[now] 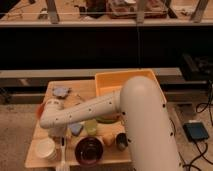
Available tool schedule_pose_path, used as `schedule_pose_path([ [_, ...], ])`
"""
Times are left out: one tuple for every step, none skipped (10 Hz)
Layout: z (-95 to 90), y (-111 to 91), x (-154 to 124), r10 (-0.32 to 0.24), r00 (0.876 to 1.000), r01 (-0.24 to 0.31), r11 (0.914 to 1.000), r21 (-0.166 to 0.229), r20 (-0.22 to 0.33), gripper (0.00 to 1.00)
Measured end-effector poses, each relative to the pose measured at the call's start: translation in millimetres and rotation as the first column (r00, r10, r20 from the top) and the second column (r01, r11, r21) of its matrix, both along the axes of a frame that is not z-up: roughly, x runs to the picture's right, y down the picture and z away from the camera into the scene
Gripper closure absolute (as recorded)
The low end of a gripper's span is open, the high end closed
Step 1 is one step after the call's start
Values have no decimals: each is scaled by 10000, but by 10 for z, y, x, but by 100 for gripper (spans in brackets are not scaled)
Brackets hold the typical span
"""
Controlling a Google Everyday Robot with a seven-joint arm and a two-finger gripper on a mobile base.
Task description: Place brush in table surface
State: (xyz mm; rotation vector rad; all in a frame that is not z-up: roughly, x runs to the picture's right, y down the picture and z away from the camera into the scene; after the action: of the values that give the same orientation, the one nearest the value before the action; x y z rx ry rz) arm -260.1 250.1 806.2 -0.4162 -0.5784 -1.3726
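Over the near-left table surface (82,93), the gripper (59,131) is hanging beside a white cup (46,148), above what may be the brush (63,150). Whether it is gripping anything, I cannot tell.

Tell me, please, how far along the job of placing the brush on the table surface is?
Done: the hand sits low over the front-left of the table surface, between the white cup and dark bowl. In hand: a slim shape below it looks like the brush; whether it is gripped or resting is unclear. Left: closing on the brush and moving it into place, if still needed, then release and lifting away.
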Motion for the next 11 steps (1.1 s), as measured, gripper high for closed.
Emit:
schedule_pose_path([
  [12,0,-9,-18,10000,18,10000,0,-25,53],
  [29,-7,-2,1,10000,-2,10000,-19,-90,65],
  [39,-14,18,23,9999,-23,10000,-30,-147,75],
  [40,-19,23,17,9999,-17,10000,-26,-141,85],
  [34,-28,28,24,9999,-24,10000,-20,-148,94],
  [36,-25,26,14,9999,-14,10000,-25,-158,99],
  [46,-18,40,20,9995,-25,9999,-162,-316,100],
  [52,-19,57,53,9987,-71,9993,-356,-510,100],
  [42,-16,71,92,9983,-120,9988,-482,-573,100],
  [32,-52,112,188,9979,-221,9984,-530,-626,100],
  [5,-127,211,268,9973,-305,9981,-542,-688,100],
])
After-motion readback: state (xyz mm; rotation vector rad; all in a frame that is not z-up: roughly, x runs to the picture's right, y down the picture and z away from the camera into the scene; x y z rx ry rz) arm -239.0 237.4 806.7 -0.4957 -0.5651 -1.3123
